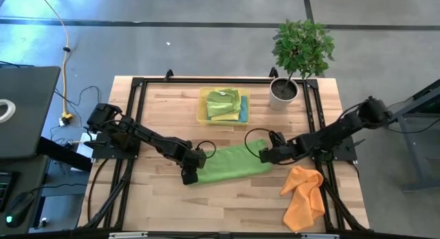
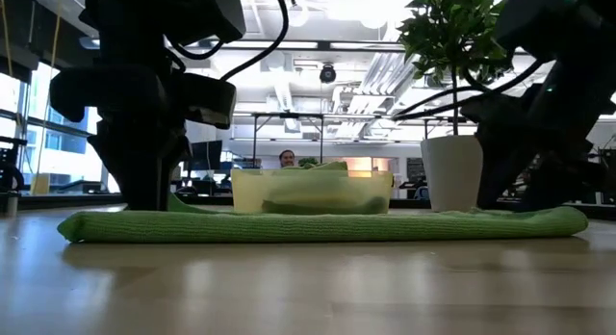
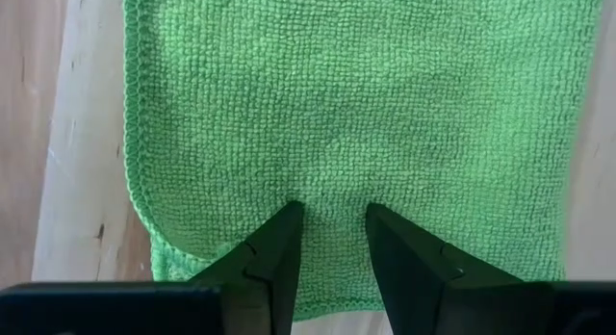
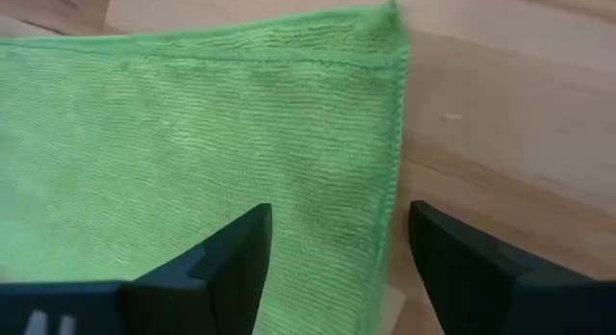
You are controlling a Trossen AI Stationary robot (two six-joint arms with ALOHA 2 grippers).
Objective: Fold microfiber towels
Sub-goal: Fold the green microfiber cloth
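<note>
Now we have the green towel (image 1: pixel 234 165) lying folded flat across the middle of the tabletop (image 1: pixel 165 205), and both arms are down on it. Our left claw (image 1: pixel 190 176) sits at the towel's left end, fingers a little apart with the cloth bunched between their tips; whether it truly pinches the fabric or only presses on it, we cannot tell. Our right claw (image 1: pixel 264 155) stands wide at the right end, straddling the hemmed edge near the corner and holding nothing.

So where could this slip? If the left claw lifts with a fold caught in its tips, we drag that end up and the layers slide apart. On the right, an open finger rests just beside the hem, and a sideways pull could snag it and flip the corner over.

The orange towel (image 1: pixel 304 196) lies crumpled near the front right corner, close under the right arm, and a low swing might sweep it off. More folded towels wait in the yellow tray (image 1: pixel 202 114) at the back, beside the potted plant (image 1: pixel 299 53).
</note>
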